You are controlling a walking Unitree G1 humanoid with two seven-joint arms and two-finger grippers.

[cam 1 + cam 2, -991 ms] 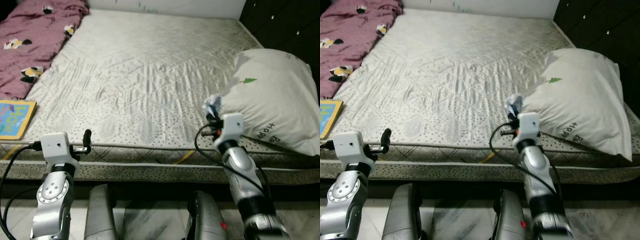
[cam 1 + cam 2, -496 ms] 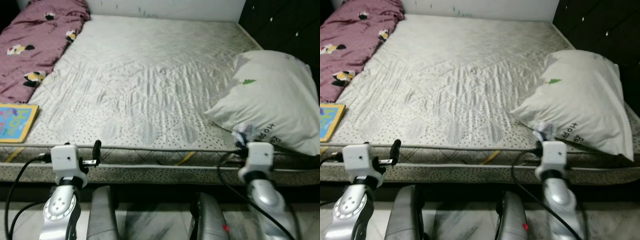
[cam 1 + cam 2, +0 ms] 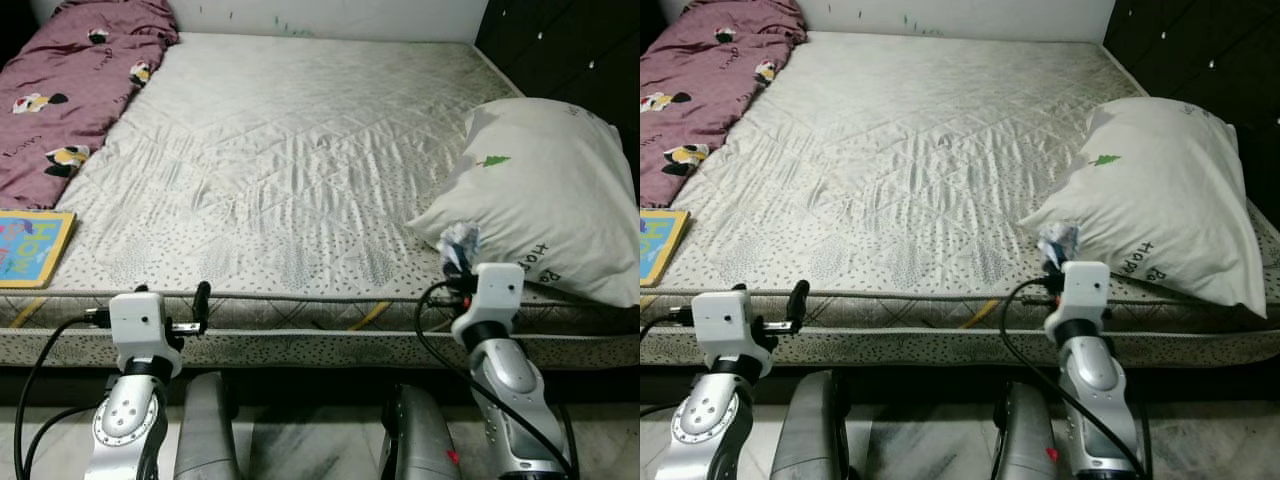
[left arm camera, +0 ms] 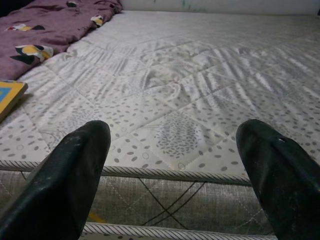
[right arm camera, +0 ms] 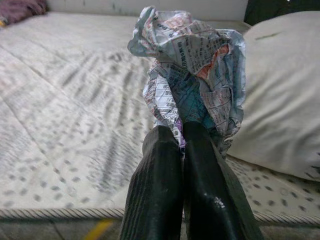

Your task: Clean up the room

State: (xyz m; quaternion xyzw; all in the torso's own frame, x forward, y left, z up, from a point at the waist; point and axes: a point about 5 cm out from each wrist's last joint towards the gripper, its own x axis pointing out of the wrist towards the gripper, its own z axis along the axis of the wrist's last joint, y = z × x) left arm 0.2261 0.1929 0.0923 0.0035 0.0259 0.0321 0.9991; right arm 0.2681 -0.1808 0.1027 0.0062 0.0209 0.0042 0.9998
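1. A bare quilted mattress [image 3: 300,160] in pale grey-white fills most of the frame, its dotted edge band running across the lower part.
2. A white wall [image 3: 330,15] crosses the top edge.
3. A dark panelled surface with small pale studs [image 3: 570,50] stands at the upper right.
4. Pale marbled floor [image 3: 300,450] shows along the bottom edge.
5. Light is even, casting soft shadows in the quilting.

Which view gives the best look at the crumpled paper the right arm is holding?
The right wrist view: the crumpled paper sits close up, its print visible, pinched in the right gripper. Both eye views show it as a small wad beside the pillow.
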